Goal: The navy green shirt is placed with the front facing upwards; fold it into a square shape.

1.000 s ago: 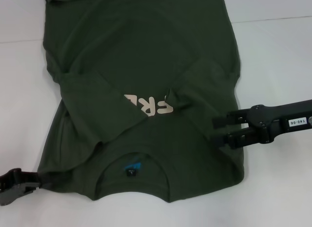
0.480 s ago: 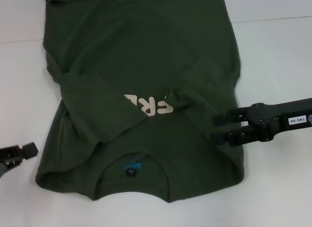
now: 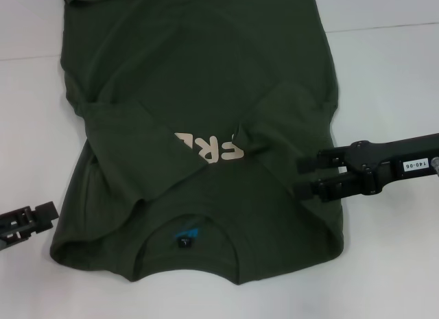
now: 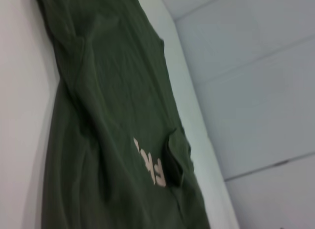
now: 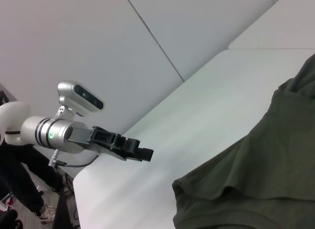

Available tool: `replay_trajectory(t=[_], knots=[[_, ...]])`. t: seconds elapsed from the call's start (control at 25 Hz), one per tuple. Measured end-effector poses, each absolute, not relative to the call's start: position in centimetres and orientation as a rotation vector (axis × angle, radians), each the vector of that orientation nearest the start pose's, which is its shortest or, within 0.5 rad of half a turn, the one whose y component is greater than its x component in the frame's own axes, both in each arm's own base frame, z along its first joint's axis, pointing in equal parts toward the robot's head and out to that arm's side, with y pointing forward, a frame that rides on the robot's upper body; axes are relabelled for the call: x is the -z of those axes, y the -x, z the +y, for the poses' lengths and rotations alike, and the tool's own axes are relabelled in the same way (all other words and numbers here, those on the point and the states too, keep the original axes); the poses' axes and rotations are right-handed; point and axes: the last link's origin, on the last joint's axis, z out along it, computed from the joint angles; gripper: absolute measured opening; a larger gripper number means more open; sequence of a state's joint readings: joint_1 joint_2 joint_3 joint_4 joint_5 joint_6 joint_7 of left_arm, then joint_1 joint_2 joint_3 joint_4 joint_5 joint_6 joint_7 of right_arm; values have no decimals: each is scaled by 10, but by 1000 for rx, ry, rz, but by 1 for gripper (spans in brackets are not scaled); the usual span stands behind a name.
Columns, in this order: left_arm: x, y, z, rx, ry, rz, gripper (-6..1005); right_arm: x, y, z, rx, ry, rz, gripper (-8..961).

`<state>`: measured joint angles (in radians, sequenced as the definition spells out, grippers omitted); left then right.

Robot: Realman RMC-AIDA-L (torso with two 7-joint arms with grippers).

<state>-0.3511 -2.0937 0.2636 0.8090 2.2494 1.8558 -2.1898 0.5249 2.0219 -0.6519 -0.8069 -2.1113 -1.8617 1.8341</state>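
Right gripper (image 3: 304,176) spread, empty, I see shirt (image 3: 199,86) beneath its fingers | left gripper (image 3: 48,216) beside shirt's shoulder, off cloth, grip unclear

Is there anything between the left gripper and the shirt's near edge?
No. In the head view only bare white table separates the left gripper from the navy green shirt; they are apart.

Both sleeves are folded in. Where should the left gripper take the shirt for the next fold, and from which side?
Probably the near left shoulder corner of the shirt, approached from the robot's left. That corner lies flat at the table edge side, closest to the left gripper, which sits just off the cloth. The right gripper hovers over the opposite shoulder, jaws apart.
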Motion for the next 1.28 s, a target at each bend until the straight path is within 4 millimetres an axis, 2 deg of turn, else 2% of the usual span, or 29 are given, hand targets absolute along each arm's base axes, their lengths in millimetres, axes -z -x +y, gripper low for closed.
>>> replay_trajectory(t=[0.24,0.4,0.52,0.92,1.28], knots=[[-47,334,249,820,2146,-1961,477,-43,-255,308,-672,2870,1102,926],[-44,348,252,697,1990,-2096,512,-43,-255,308,-672,2870,1100,926],[-43,352,256,689,1907,-2143,528,-43,-255,308,-671,2870,1100,926],[-29,352,267,545,1852,-2234,518,-43,-256,308,-667,2870,1101,926],[-23,354,274,534,1810,-2262,518,-43,-258,306,-666,2868,1110,926]])
